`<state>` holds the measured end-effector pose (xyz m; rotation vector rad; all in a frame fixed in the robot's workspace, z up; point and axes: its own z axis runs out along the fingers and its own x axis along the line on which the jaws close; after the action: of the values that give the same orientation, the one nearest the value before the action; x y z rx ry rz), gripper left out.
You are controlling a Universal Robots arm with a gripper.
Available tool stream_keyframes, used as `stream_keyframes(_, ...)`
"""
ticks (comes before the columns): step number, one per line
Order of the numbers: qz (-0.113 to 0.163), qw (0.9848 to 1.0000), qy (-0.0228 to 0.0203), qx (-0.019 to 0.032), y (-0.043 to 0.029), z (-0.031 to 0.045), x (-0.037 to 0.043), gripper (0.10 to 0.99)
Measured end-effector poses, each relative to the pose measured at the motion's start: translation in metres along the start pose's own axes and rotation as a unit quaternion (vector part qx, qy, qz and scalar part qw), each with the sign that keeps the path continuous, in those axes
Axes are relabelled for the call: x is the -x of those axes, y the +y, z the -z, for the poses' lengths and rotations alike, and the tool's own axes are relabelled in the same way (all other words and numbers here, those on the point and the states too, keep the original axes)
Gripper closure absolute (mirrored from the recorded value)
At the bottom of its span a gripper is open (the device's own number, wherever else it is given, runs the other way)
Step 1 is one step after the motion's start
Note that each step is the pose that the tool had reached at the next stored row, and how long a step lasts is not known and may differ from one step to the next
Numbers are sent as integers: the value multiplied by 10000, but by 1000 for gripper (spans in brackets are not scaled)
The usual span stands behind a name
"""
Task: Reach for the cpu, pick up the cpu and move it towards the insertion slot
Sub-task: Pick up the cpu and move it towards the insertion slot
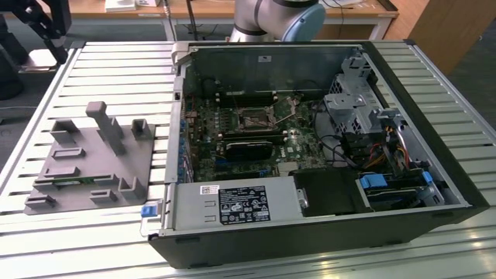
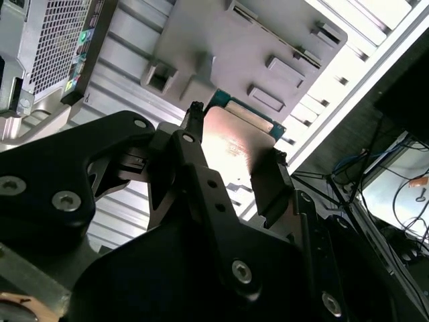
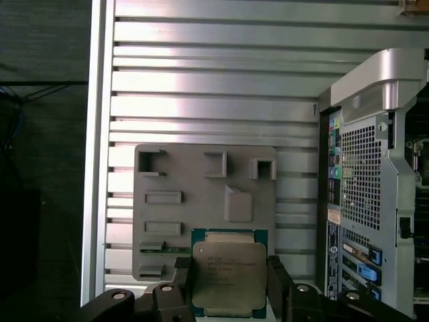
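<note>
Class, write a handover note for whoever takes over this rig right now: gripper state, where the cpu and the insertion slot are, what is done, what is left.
Gripper: shut on the cpu, one finger against each side, in both wrist views.
Cpu: lifted off the grey fixture plate, outside the computer case.
Insertion slot: on the motherboard inside the open case, in the exterior view.
Done: reach and pick-up.
Left: the cpu is not yet at the insertion slot.

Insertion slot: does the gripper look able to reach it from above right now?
Probably yes. In the exterior view the insertion slot lies uncovered in the open case, nothing above it. In the first wrist view the gripper clamps the cpu over the grey fixture plate.
</note>
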<state>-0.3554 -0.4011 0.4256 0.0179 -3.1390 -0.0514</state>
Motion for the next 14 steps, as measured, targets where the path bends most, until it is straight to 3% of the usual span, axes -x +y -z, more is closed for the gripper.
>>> stream_keyframes(14,0,10000,0,0,-2,0,153,553)
